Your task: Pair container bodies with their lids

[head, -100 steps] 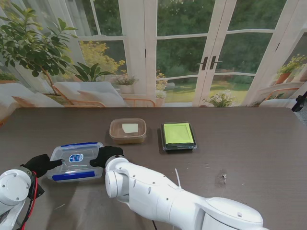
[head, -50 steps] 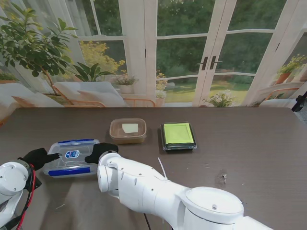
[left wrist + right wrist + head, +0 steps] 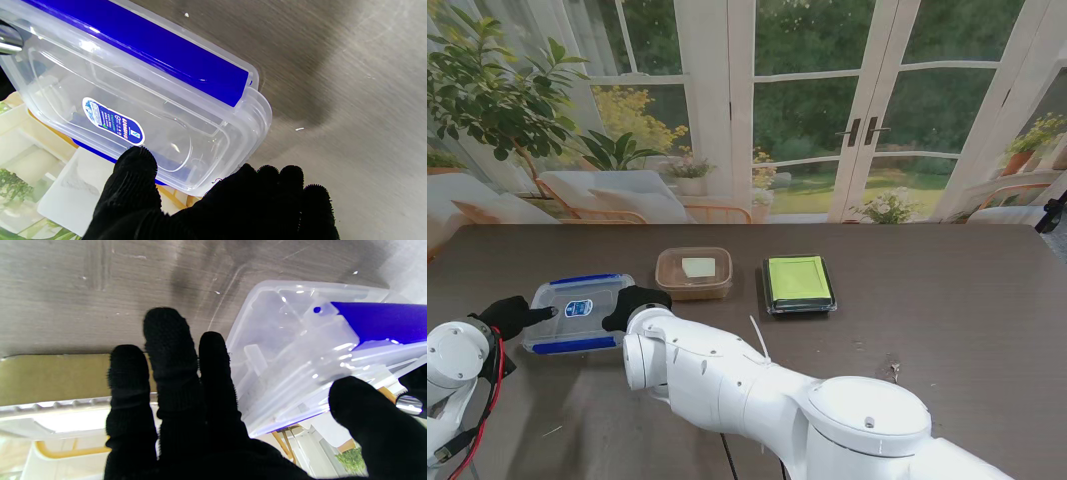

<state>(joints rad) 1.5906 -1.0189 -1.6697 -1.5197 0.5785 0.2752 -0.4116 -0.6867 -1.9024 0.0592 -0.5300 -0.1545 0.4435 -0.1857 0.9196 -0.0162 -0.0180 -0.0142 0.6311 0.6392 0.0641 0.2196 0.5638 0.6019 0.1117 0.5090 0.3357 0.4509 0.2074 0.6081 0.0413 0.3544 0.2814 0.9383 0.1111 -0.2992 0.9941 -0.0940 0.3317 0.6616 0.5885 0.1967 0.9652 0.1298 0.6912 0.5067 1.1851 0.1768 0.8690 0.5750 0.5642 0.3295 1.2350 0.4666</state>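
A clear lidded box with blue side clips [image 3: 579, 312] is held off the table at the near left, one hand at each end. My left hand [image 3: 515, 315] is only partly closed on its left end, thumb on the lid near the blue label [image 3: 113, 120]. My right hand [image 3: 635, 305] grips the right end, thumb over the rim and fingers [image 3: 166, 373] underneath. The box [image 3: 150, 110] looks tilted in both wrist views, and its corner [image 3: 293, 350] sits against the right palm. A brown tub [image 3: 693, 272] and a black box with a green lid [image 3: 799, 283] stand farther back.
The dark wooden table [image 3: 947, 320] stretches to the right, with a small scrap [image 3: 893, 372] on it. My white right arm [image 3: 757, 400] crosses the near part of the view. Windows and plants lie beyond the far edge.
Both hands have carried the clear box away from me and a little to the left. The brown tub and green-lidded box have not moved.
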